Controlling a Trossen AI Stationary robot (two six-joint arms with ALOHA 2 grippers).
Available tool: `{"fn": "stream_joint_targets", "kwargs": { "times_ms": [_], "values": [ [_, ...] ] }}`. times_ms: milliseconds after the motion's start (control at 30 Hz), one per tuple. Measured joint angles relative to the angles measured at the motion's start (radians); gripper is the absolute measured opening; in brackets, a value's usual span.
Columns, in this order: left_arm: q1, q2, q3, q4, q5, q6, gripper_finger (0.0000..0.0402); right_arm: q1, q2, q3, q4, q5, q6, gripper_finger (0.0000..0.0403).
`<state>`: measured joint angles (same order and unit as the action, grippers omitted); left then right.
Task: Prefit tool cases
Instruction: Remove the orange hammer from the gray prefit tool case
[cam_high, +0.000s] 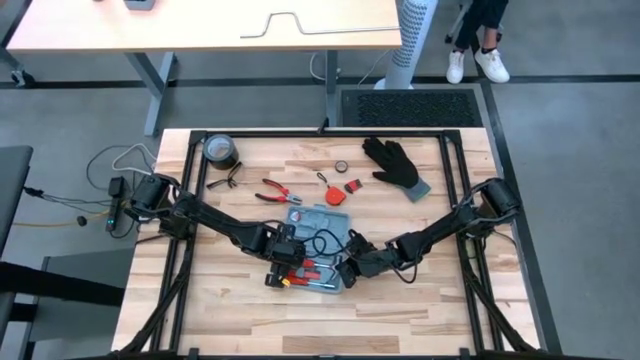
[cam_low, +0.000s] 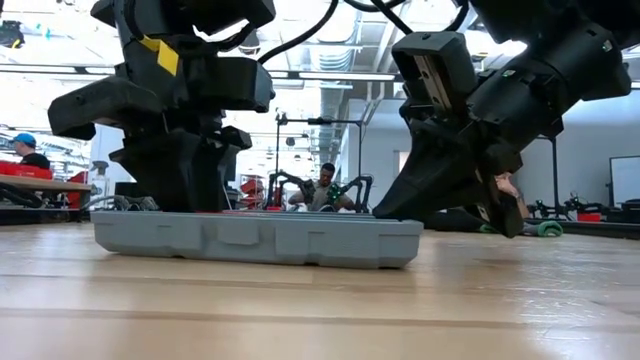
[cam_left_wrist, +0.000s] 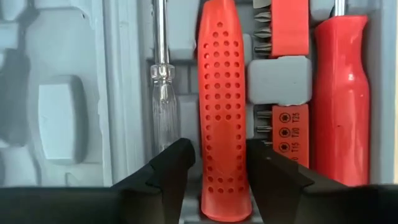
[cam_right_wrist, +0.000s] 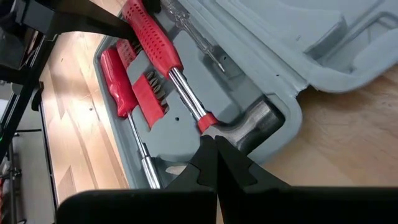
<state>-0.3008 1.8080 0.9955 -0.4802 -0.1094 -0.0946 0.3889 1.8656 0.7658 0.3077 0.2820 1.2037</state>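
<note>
The tool case (cam_high: 318, 250) lies open and flat on the wooden table (cam_high: 230, 310), just toward 6 o'clock of the table's centre in the high view. Both arms converge on it.

Left gripper (cam_left_wrist: 214, 165): positioned over the 9 o'clock half of the case. Its fingers (cam_left_wrist: 171, 168) straddle the perforated red handle (cam_left_wrist: 222, 118) of a tool seated in its recess, close against both sides; full contact appears likely but is not certain from the wrist view. Beside this handle lie a clear-handled screwdriver (cam_left_wrist: 163, 93), a red bit holder (cam_left_wrist: 287, 130) and a second red handle (cam_left_wrist: 341, 93).

Right gripper (cam_right_wrist: 214, 146): positioned at the 3 o'clock edge of the case. Its fingers are pressed together, tips resting at the red collar where the shaft meets the hammer head (cam_right_wrist: 252, 124); nothing is visibly pinched between them.

Low view: the case (cam_low: 255, 238) sits level on the table, with both grippers down on it.

Other items at the 12 o'clock side of the table: tape roll (cam_high: 220, 152), pliers (cam_high: 282, 193), black glove (cam_high: 395, 165), an orange-red object that seems to be a tape measure (cam_high: 333, 197).
</note>
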Motion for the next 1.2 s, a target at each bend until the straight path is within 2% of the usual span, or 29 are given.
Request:
{"fn": "stream_joint_targets", "kwargs": {
  "times_ms": [233,433,567,1100,1200],
  "values": [
    [-0.003,0.013,-0.001,0.027,-0.037,-0.008,0.0133,-0.002,0.0,-0.001,0.0,0.002,0.0,0.0],
    [-0.007,0.014,-0.006,0.047,-0.06,-0.048,0.0082,-0.001,0.0,-0.001,0.0,0.021,0.004,0.0],
    [-0.008,0.014,-0.016,0.076,-0.07,-0.081,0.0082,-0.002,0.001,-0.002,0.012,0.042,0.007,0.0],
    [-0.006,-0.141,0.0,0.031,-0.092,-0.152,0.0078,0.068,0.009,-0.006,0.199,0.243,-0.004,0.0004],
    [-0.006,-0.176,0.0,0.031,-0.101,-0.16,0.0066,0.087,0.009,-0.005,0.253,0.312,-0.032,0.0005]
  ]
}}
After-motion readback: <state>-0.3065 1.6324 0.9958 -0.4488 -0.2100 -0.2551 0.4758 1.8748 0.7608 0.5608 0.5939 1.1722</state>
